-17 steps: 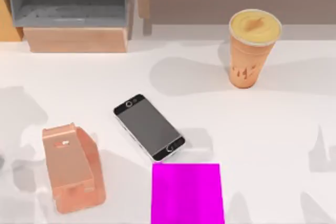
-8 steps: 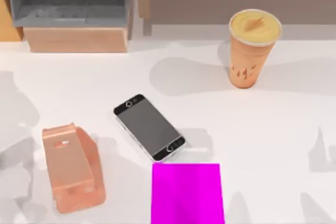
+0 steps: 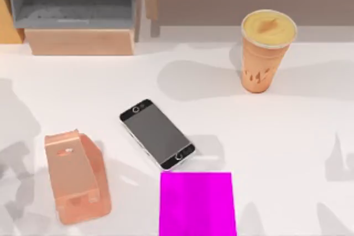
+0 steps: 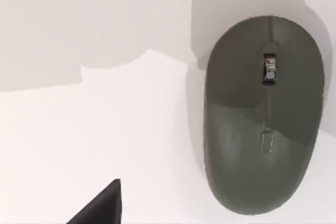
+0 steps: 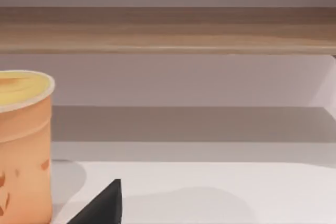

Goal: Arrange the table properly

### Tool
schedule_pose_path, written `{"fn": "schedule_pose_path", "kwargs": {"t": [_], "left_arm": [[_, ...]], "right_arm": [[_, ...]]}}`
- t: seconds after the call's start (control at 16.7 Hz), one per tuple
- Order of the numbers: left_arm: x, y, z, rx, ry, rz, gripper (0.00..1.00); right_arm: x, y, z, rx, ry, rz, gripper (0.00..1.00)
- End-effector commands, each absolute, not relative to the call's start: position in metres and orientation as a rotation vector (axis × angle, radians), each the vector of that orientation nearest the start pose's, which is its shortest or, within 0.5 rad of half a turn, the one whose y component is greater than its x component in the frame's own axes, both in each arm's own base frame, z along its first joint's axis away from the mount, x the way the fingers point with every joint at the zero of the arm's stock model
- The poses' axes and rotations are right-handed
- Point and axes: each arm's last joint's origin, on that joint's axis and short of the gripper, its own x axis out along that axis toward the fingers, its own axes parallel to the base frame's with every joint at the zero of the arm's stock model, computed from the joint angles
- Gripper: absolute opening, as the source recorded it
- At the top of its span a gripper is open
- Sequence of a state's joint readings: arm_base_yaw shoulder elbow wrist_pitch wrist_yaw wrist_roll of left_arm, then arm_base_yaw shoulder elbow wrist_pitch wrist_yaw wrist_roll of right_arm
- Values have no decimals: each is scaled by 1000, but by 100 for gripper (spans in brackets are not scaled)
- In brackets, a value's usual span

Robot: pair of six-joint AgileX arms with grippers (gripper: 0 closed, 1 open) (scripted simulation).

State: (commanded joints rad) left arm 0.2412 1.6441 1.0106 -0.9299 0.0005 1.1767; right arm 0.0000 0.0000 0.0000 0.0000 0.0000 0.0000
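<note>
Closest to the left gripper (image 4: 102, 208), of which a dark wedge is visible, is the table (image 4: 79, 145), white and smooth, directly below it. A dark grey computer mouse (image 4: 262, 114) lies flat on this surface, near the gripper and not touching it. Its small metallic scroll wheel (image 4: 269, 70) is on the end that is farther from the gripper. If this gripper is apart or together, I cannot tell.

The right gripper (image 5: 102, 208) also shows one dark wedge, low above the same tabletop. Near it and in front, a little to the side, an orange paper cup (image 5: 23, 145) stands upright with a pale yellow lid. Farther behind the cup there is a long wooden ledge (image 5: 168, 30) across the back. The state of this gripper I cannot tell either.

From above, the table reaches from the near edge up to the furniture at the back. A magenta pad (image 3: 197, 203) lies at the near edge. A black smartphone (image 3: 157, 135) lies face up and diagonal, its lower corner just beside the far left corner of the pad. To the left, apart from the phone, a salmon-pink phone stand (image 3: 76, 176) rests on the surface. The cup is far to the right, well apart from them. At the far left stands a grey-and-wood shelf unit (image 3: 77, 9)
</note>
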Motion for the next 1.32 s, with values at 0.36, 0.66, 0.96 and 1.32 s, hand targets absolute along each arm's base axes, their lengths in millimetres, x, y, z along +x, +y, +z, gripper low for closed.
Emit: {"fn": "schedule_pose_path", "kwargs": {"t": [0.36, 0.66, 0.96, 1.32], "left_arm": [[269, 68, 110, 734, 1436, -722, 100], [268, 68, 107, 733, 1437, -724, 100], [268, 68, 107, 733, 1437, -724, 62], [268, 68, 107, 733, 1437, -724, 17]], "right_arm": [[106, -1, 160, 0, 0, 0, 100], [106, -1, 160, 0, 0, 0, 100], [106, -1, 160, 0, 0, 0, 100], [106, -1, 160, 0, 0, 0, 100]]}}
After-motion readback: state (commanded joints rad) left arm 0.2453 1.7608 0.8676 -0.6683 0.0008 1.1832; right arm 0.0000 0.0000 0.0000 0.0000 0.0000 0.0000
